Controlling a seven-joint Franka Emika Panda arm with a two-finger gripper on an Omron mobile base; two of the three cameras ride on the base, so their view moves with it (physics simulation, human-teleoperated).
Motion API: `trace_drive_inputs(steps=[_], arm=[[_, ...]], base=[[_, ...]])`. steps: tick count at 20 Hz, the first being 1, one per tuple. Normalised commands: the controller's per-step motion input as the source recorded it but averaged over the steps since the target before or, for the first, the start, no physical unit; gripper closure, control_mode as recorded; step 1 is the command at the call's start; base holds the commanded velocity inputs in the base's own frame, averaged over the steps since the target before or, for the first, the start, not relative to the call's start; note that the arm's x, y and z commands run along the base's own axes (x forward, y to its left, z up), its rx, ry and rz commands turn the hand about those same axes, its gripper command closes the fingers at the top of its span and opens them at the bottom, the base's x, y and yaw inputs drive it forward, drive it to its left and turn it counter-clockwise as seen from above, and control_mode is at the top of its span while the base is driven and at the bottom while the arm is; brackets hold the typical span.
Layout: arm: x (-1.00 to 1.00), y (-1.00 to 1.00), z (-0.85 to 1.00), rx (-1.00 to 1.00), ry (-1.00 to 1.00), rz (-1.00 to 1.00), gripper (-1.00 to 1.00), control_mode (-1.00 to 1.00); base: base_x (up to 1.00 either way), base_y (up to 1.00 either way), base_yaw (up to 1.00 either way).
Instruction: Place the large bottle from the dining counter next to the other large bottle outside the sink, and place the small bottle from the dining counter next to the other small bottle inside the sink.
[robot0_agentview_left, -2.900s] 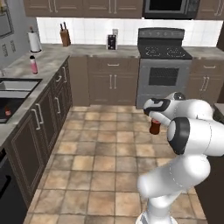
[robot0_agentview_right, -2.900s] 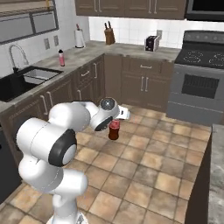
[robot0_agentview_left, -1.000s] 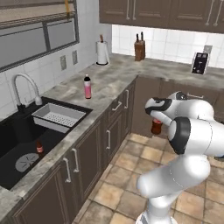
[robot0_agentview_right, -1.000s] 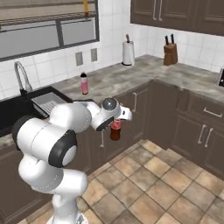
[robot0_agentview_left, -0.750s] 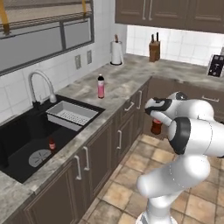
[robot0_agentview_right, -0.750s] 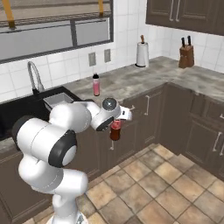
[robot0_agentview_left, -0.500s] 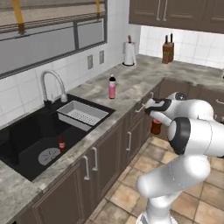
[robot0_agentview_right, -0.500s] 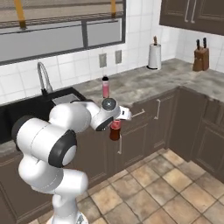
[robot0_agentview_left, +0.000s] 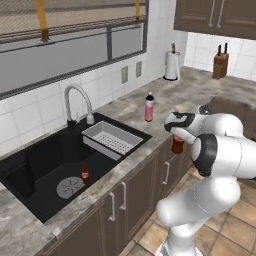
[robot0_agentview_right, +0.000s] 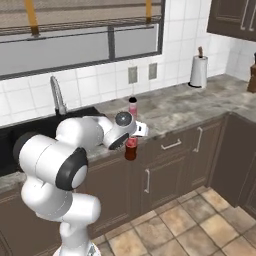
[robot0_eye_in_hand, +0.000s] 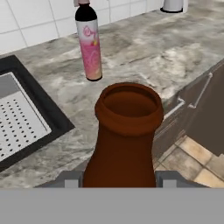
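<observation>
- Between the earlier pictures and now the whole scene slides across both base views. I read that as the base driving, not as anything on the counter moving. The sink (robot0_agentview_left: 45, 160) with its drain tray (robot0_agentview_left: 111, 140) and tap (robot0_agentview_left: 75, 100) now sits close in front of the rig.
- The arm keeps the same folded pose against the base throughout. The gripper (robot0_agentview_left: 177, 136) stays clamped on the neck of a dark brown bottle (robot0_agentview_left: 177, 146), which hangs upright beneath it. In the hand view the bottle's top rises between the two fingertips (robot0_eye_in_hand: 72, 177).
- By its broad neck and body I judge this to be the large bottle from the dining counter, though part of it is hidden by the hand.
- The held bottle is in the air just off the counter (robot0_agentview_left: 200, 90) edge, in front of the cabinet fronts. It is not yet over the stone top.
- Its reference, the pink-labelled bottle (robot0_agentview_left: 149, 107), stands upright on the counter beside the sink's right rim and dead ahead in the hand view. The stone around it looks bare.
- A small dark bottle (robot0_agentview_left: 85, 172) stands in the basin. That is the marker for the second half of the task, not yet begun.
- Assessment: the carry is near its end. What remains is a reach over the edge and a set-down beside the pink-labelled bottle, without knocking it.
</observation>
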Motion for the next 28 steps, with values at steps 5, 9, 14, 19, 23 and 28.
trace_drive_inputs(steps=[5,9,14,19,23,28], arm=[[0.0,0.0,0.0,0.0,0.0,0.0,1.0,1.0],[0.0,0.0,0.0,0.0,0.0,0.0,1.0,1.0],[0.0,0.0,0.0,0.0,0.0,0.0,1.0,1.0],[0.0,0.0,0.0,0.0,0.0,0.0,1.0,1.0],[0.0,0.0,0.0,0.0,0.0,0.0,1.0,1.0],[0.0,0.0,0.0,0.0,0.0,0.0,1.0,1.0]], base=[[0.53,-0.02,0.25],[0.14,-0.16,0.21],[0.01,-0.39,0.13],[0.21,-0.59,0.12],[0.19,-0.52,0.12],[0.12,-0.29,0.15]])
